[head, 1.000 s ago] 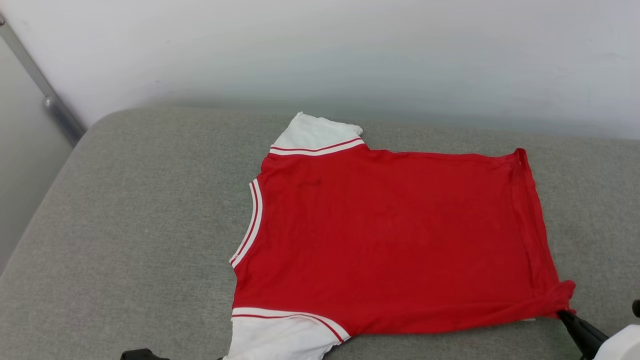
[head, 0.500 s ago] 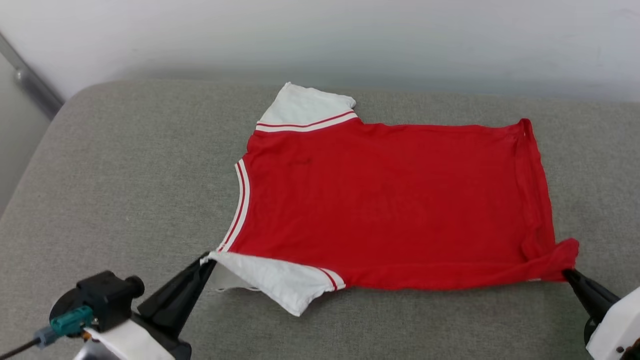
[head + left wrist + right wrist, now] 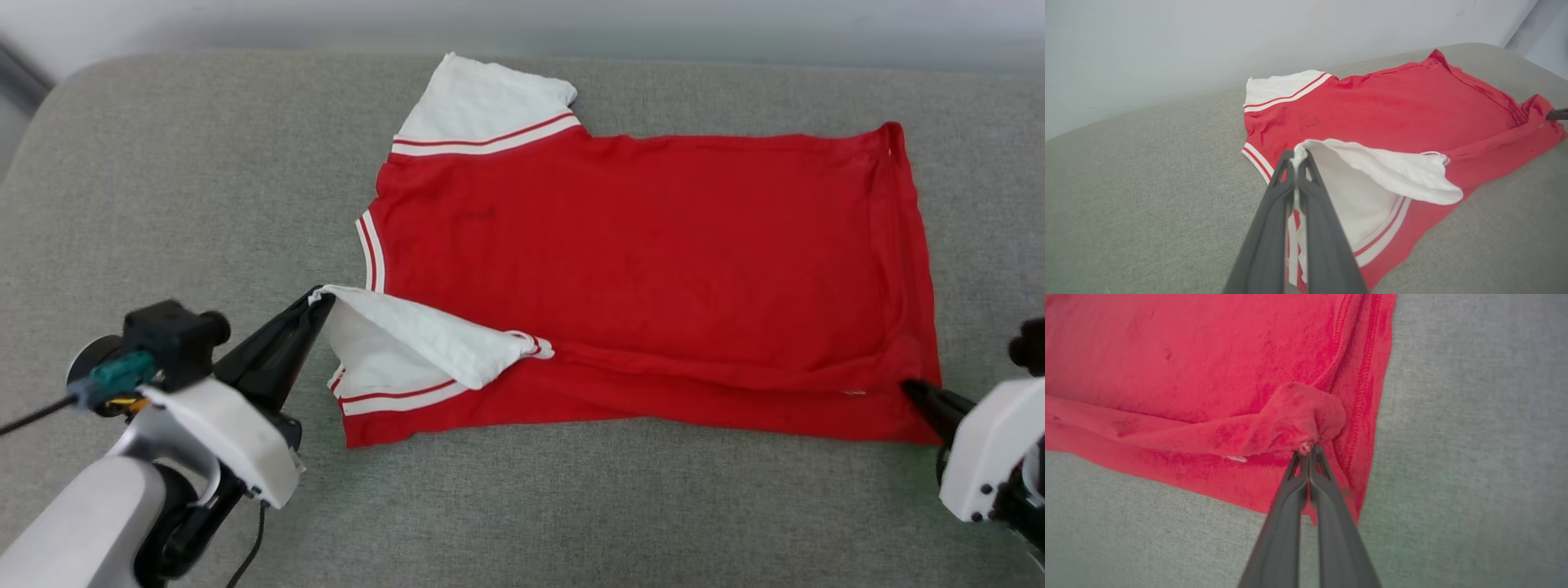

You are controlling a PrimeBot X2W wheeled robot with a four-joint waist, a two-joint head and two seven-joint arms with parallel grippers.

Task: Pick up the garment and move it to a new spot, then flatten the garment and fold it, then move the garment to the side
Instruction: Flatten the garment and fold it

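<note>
Grey cushion (image 3: 163, 163) carries the garment (image 3: 653, 245) spread across its middle. Left gripper (image 3: 321, 299) pinches the near white sleeve (image 3: 408, 335) and right gripper (image 3: 908, 386) the near hem corner (image 3: 1306, 412), both raised off the cushion, apparently to fold that edge over.

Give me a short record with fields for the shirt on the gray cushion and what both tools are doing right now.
surface: gray cushion
garment: red, white sleeves, spread out lengthwise
left tool: shut on edge of near sleeve, lifted off cushion
right tool: shut on bunched near hem corner
fold state: near long edge turned partway over the body
far sleeve: lying flat
</note>
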